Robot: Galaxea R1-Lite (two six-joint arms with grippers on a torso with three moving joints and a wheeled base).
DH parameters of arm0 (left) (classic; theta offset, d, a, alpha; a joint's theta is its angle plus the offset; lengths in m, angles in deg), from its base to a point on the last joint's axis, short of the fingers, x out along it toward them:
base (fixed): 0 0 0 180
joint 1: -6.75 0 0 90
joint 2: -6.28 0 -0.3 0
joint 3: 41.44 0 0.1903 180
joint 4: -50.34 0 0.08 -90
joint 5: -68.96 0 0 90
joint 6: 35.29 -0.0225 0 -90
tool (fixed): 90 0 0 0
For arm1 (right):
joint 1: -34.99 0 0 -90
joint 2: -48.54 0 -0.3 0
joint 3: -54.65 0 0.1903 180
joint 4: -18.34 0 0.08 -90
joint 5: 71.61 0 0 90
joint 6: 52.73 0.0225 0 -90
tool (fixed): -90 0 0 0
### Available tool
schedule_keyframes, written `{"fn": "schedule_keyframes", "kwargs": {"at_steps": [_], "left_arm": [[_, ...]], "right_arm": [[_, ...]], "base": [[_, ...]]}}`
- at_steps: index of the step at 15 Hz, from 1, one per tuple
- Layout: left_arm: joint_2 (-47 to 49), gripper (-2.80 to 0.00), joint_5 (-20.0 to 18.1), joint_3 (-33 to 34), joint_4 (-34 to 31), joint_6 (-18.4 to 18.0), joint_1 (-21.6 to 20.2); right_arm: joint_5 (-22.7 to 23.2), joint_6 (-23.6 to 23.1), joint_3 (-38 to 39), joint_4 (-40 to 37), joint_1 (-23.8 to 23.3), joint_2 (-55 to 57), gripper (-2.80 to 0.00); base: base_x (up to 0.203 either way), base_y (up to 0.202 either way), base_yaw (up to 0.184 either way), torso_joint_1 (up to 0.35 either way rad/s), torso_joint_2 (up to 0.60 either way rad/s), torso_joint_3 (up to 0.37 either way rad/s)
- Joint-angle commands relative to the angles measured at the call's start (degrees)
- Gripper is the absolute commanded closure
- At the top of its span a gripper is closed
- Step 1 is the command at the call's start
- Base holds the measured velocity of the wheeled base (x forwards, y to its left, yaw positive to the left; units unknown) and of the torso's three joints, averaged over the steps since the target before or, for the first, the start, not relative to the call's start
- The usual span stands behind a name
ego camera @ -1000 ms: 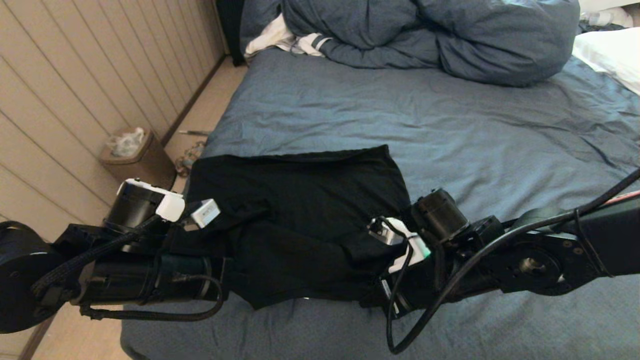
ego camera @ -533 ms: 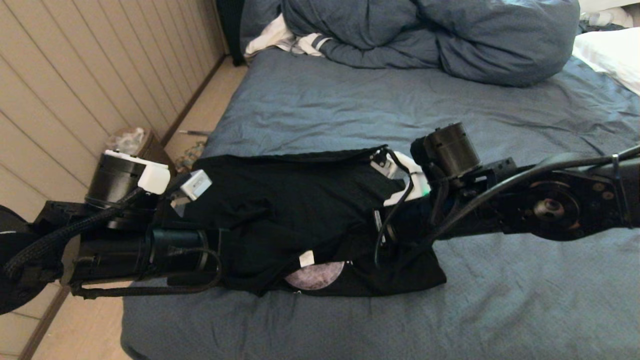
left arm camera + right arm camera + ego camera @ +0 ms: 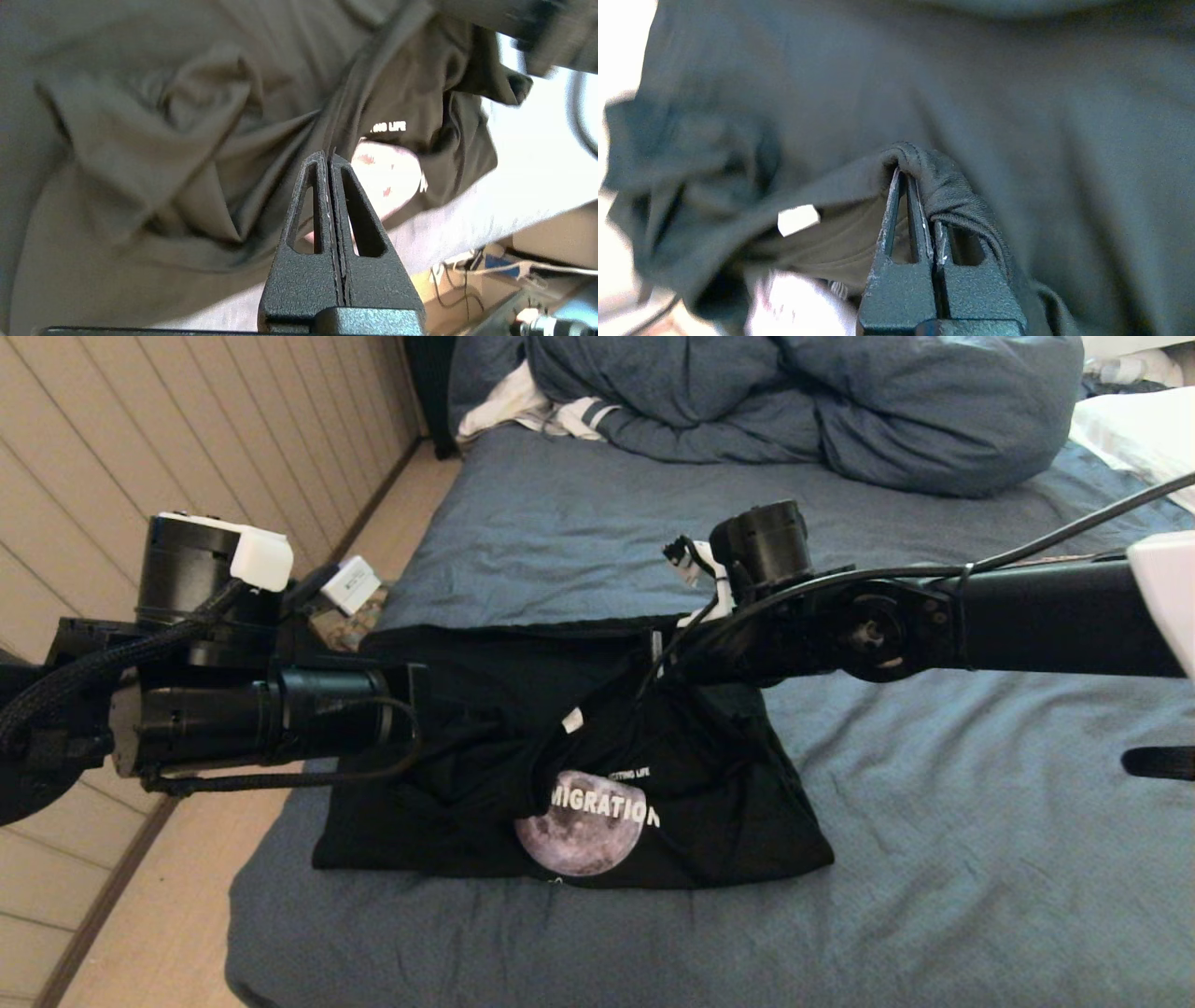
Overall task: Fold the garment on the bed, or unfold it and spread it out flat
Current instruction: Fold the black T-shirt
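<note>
1. Lying on the near part of the bed (image 3: 934, 859), the garment (image 3: 728, 821) is partly lifted, its moon graphic (image 3: 579, 835) and white lettering showing.
2. Left gripper (image 3: 329, 156) has its jaws pressed together, empty, above the black cloth.
3. Right gripper (image 3: 915, 177) has its jaws clamped on a rolled edge of the shirt.
4. A bunched duvet (image 3: 840, 401) lies at the far end.

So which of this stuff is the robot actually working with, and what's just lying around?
In the job:
- black T-shirt
- bed
- left gripper, shut and empty
- right gripper, pinching the shirt

Just lying about:
- bunched duvet
- white striped cloth
- white pillow
</note>
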Motion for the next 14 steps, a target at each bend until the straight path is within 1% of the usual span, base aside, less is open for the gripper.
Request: {"fn": "schedule_keyframes", "kwargs": {"at_steps": [1,4,6,7,9,11,13,14], "left_arm": [[3.6,0.00,0.0,-2.5,0.1,0.0,-0.1],[10.4,0.00,0.0,-6.9,0.4,-0.6,-0.1],[14.3,0.00,0.0,-10.3,0.5,-0.8,-0.3],[16.0,0.00,-0.1,-10.5,0.5,-1.3,-0.3],[17.5,0.00,-0.4,-9.4,0.6,-3.8,-0.3],[16.8,0.00,-0.5,-5.8,1.3,-4.6,0.4],[16.1,0.00,0.2,-4.2,3.5,-7.9,1.2],[16.0,0.00,1.2,-3.9,4.4,-8.6,1.5]], "right_arm": [[-0.7,0.1,-6.7,0.0,-0.8,6.7,0.00],[-2.3,-0.1,-11.7,0.0,-1.4,10.5,0.00],[-2.4,-0.1,-12.9,0.0,-2.0,10.8,0.00],[-2.4,-0.3,-12.9,0.0,-2.0,10.8,0.00],[-2.4,-0.5,-12.9,0.0,-1.9,10.8,0.00],[-2.3,-0.5,-12.0,-0.2,-1.8,10.3,0.00],[-2.3,-0.5,-11.1,-0.2,-1.8,10.2,0.00],[-2.3,-0.5,-10.5,-0.1,-1.8,10.0,0.00]], "base": [[0.000,0.000,0.000,0.000,0.00,0.000],[0.000,0.000,0.000,0.000,0.00,0.000],[0.000,0.000,0.000,0.000,0.00,0.000],[0.000,0.000,0.000,0.000,0.00,0.000],[0.000,0.000,0.000,0.000,0.00,0.000],[0.000,0.000,0.000,0.000,0.00,0.000],[0.000,0.000,0.000,0.000,0.00,0.000],[0.000,0.000,0.000,0.000,0.00,0.000]]}}
